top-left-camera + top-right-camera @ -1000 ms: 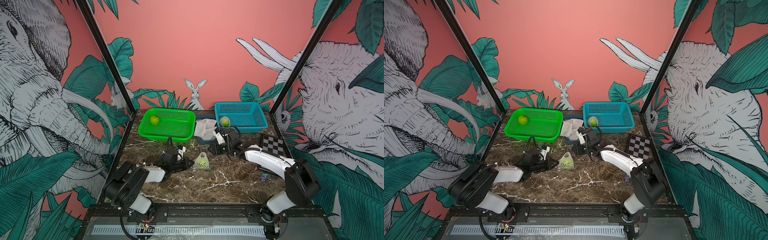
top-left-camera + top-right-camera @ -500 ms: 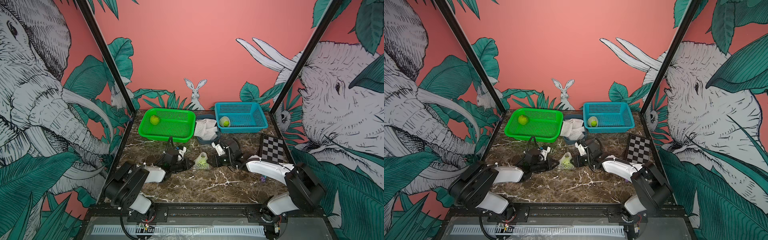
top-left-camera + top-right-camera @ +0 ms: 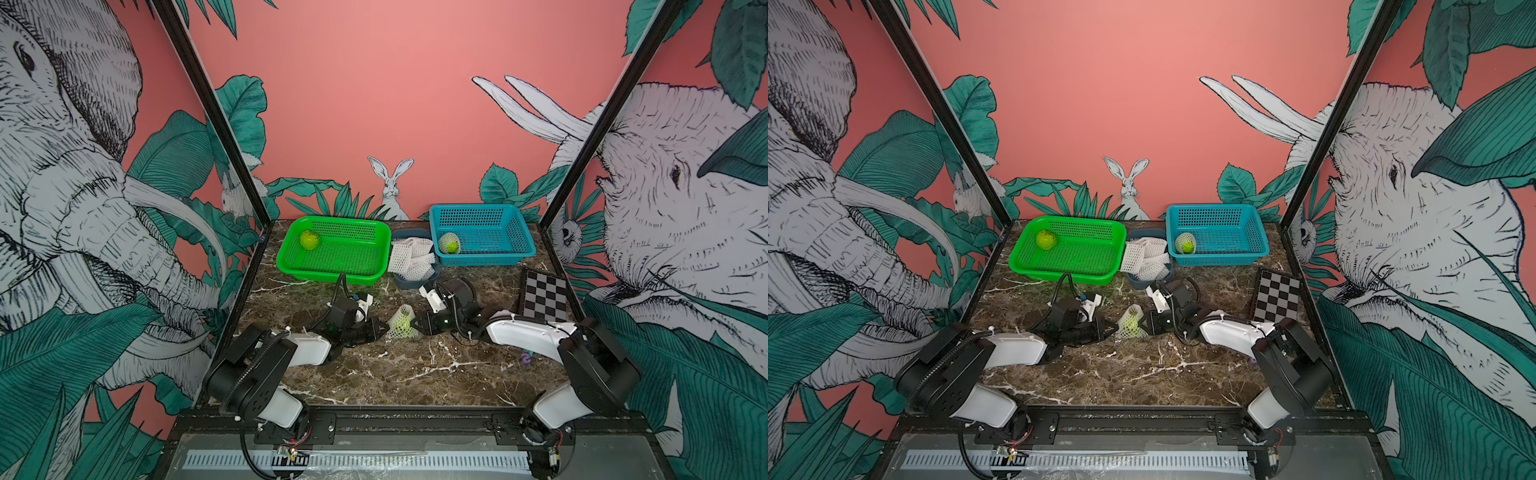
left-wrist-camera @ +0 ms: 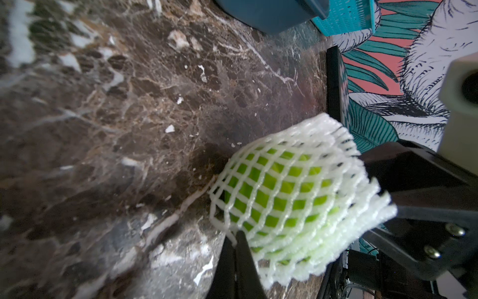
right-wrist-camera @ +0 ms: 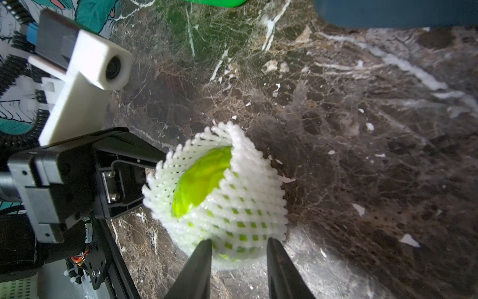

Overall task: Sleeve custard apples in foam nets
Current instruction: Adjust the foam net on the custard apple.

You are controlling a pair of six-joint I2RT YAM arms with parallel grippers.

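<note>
Mid-bench (image 3: 415,374), between the two arms: custard apple (image 3: 402,325) inside a foam net (image 3: 405,312), lying on the marble.

Left claw (image 4: 236,236) pressed together, pinching that net's rim. Plain only in the left wrist view; in both top views just a dark tip against white mesh.

Right claw (image 5: 239,246) spread, tips astride the net's opposite end. Pressing or not: cannot tell.

Right wrist view alone: bare green skin at the net's open mouth.

Toward the right edge, checkerboard card (image 3: 544,297), flat.

Along the far edge, contents legible in the top views only, mere slivers of rim in the wrist views:
- Left: green basket (image 3: 1084,255) with one bare custard apple (image 3: 1045,240).
- Middle: grey-blue tub (image 3: 1142,284) heaped with spare nets (image 3: 1146,257).
- Right: blue basket (image 3: 1225,245) holding a netted custard apple (image 3: 1185,243).
</note>
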